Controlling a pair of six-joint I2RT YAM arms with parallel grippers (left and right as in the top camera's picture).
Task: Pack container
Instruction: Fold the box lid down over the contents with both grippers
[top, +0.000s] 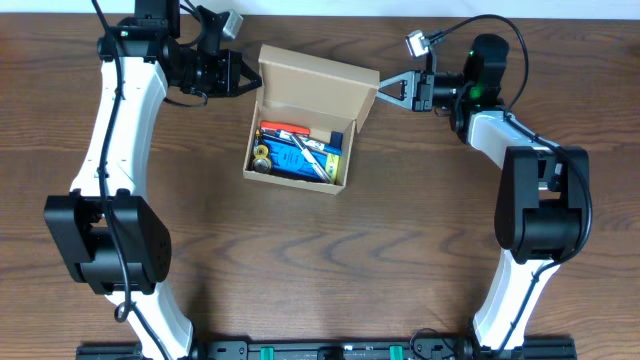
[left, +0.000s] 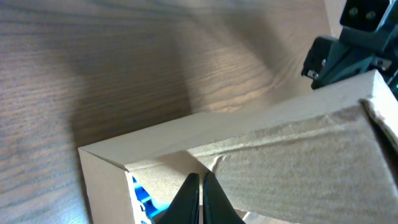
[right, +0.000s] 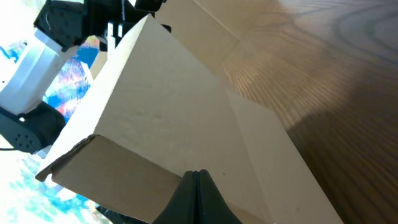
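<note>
Box near the middle of the table in the overhead view. Already filled with a red marker and blue things. Lid standing open on the 12 o'clock side. Left gripper at the 10 o'clock corner of the lid, right gripper at the 2 o'clock corner, each narrowed to a point against the cardboard.

In the left wrist view, fingers pressed almost together, tips on the fold beside the box wall, a bit of blue showing below. Not possible to tell if a thin flap is pinched between them.

In the right wrist view, fingers pressed together as well, tips on the lower edge of the lid panel. Same doubt about a pinched flap.

Most likely the closing step, with packing nearly done. To do it well:
- Bring both corners down toward 6 o'clock at the same pace, so that the lid does not twist.
- Push gently, so that the light box does not slide.
- Check that nothing stands above the rim.
- Guide the front flap inside the 6 o'clock wall.
</note>
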